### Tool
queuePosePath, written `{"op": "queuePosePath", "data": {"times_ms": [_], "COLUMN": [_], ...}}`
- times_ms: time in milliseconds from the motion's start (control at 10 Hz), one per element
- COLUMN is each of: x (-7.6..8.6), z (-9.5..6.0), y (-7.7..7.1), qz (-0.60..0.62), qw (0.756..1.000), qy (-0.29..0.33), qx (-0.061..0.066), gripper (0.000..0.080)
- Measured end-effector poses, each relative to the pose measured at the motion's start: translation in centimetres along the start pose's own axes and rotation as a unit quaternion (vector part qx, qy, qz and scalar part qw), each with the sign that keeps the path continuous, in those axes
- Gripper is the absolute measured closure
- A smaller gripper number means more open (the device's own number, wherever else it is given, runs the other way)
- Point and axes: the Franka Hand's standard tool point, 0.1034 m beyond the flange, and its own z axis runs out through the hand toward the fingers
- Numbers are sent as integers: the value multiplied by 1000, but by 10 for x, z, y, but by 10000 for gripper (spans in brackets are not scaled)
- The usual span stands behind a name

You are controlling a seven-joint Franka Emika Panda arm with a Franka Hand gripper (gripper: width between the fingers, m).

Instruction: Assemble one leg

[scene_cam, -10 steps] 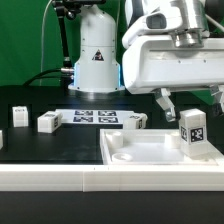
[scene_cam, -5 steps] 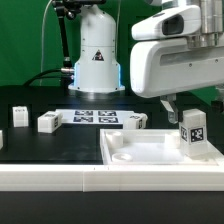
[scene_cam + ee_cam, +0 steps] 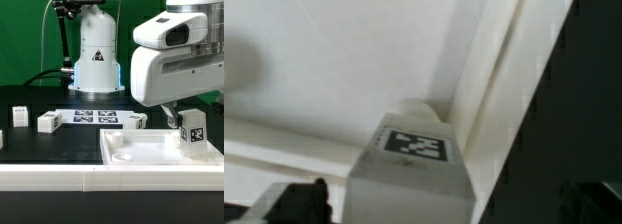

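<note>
A white leg with black-and-white tags stands upright on the large white panel, near its corner on the exterior view's right. My gripper hangs just above it, open, with one dark finger beside the leg and apart from it. In the wrist view the leg stands between the two dark fingers of my gripper, with gaps on both sides, next to the panel's raised rim. Nothing is gripped.
Two more legs lie on the black table behind the panel, either side of the marker board. Another leg shows at the exterior view's left edge. The robot base stands at the back.
My gripper has turned in place, with its fingers still at the top of the standing leg. The leg and the panel have not moved.
</note>
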Motion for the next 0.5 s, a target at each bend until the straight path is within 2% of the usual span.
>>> {"op": "queuePosePath", "data": {"times_ms": [500], "x": [4], "z": [0], "y": [1], "qz": [1], "qw": [1000], "qy": [15], "qx": [-4], "gripper": [151]}}
